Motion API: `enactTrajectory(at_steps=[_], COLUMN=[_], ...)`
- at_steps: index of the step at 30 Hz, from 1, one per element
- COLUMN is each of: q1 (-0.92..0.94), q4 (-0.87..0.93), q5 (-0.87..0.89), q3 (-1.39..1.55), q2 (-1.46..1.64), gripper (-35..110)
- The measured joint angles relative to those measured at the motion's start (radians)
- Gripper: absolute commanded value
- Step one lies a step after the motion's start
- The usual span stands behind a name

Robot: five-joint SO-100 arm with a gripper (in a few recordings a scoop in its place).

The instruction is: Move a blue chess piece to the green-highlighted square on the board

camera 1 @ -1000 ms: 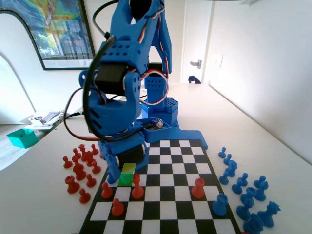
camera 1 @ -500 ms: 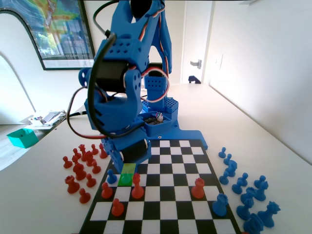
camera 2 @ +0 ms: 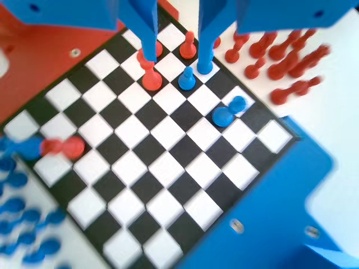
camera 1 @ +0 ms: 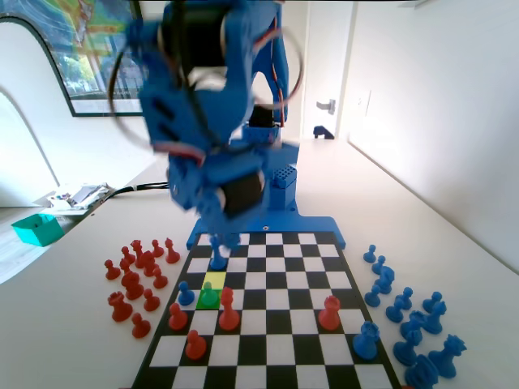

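The blue chess piece [camera 1: 209,295] is standing upright on the green-highlighted square [camera 1: 208,299], near the left edge of the board [camera 1: 276,324] in the fixed view, so the placement looks done. The tool [camera 2: 176,61] is hanging above the board with its jaws standing apart and nothing between them. In the wrist view the pawn [camera 2: 187,79] is sitting just below the fingertips, nearer the right-hand one. Any coming move seems to be a lift straight up, away from the upright pawn and the red pawn [camera 2: 150,77] beside it.
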Motion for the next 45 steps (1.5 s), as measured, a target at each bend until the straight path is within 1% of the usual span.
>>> enactTrajectory(at_steps=[7, 11, 17, 22, 32, 37, 45], q1=[-0.083, -0.130, -0.179, -0.204, -0.202, -0.202, -0.202], q4=[0.239, 0.387, 0.569, 0.580, 0.577, 0.529, 0.396], q5=[-0.150, -0.270, -0.380, -0.469, -0.726, -0.753, -0.747], q3=[-0.063, -0.101, -0.137, -0.103, 0.121, 0.235, 0.383], q2=[0.252, 0.402, 0.630, 0.810, 1.137, 1.279, 1.413], gripper=[1, 1, 1, 1, 1, 1, 1])
